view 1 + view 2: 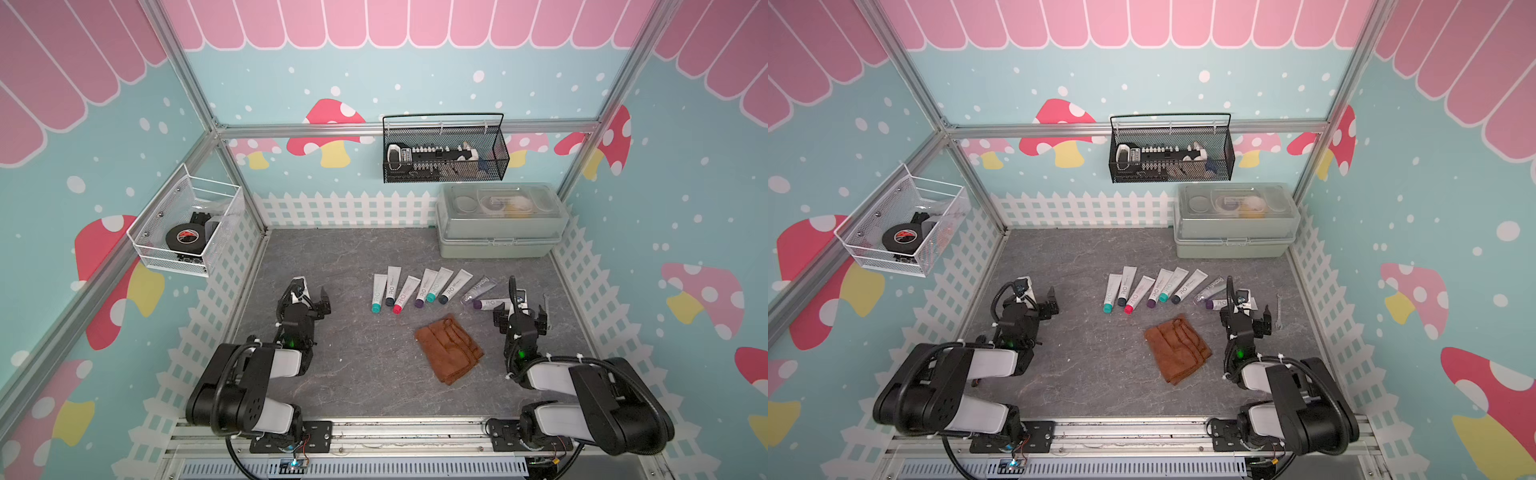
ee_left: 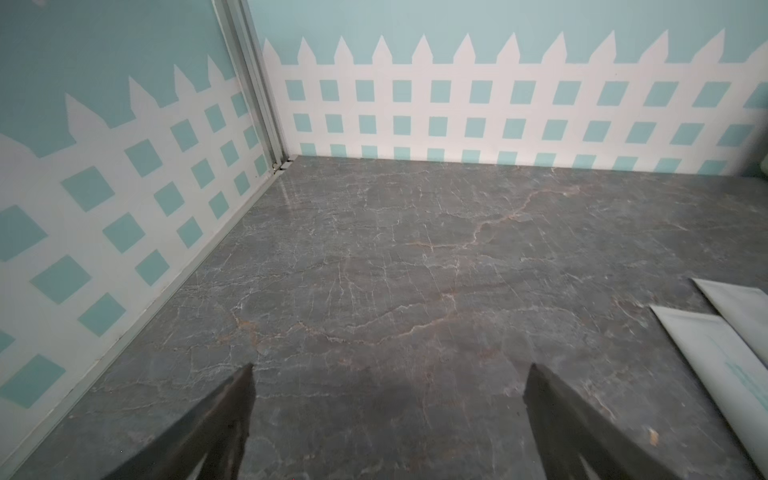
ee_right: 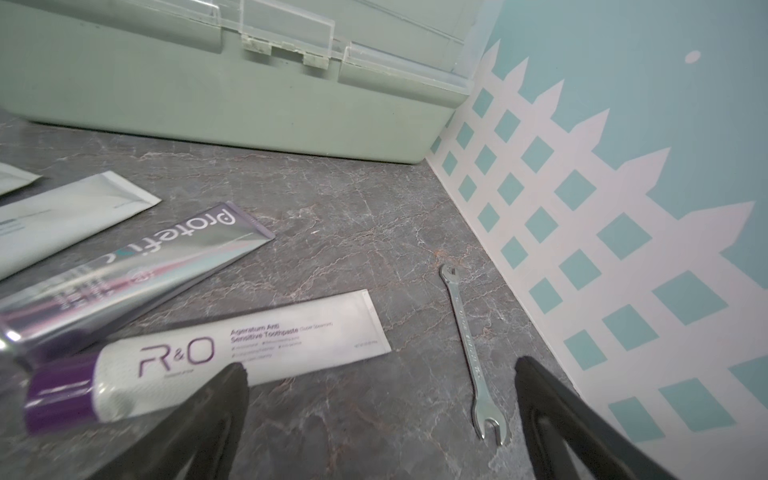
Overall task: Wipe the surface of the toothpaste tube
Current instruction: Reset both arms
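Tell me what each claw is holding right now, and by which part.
Nothing is held. The left claw is open and empty; the right claw is open beside the purple-capped tube, not gripping it. The brown cloth lies free.

"R&O" white tube [image 3: 249, 349], "Protefi" silver tube [image 3: 145, 270]

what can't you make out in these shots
Storage box contents: both top views, frosted lid blurs them.
Black mesh basket items: both top views, mesh hides detail.
R&O tube small print: right wrist view, blurred.
Two tubes: left wrist view, cut off by the frame edge.
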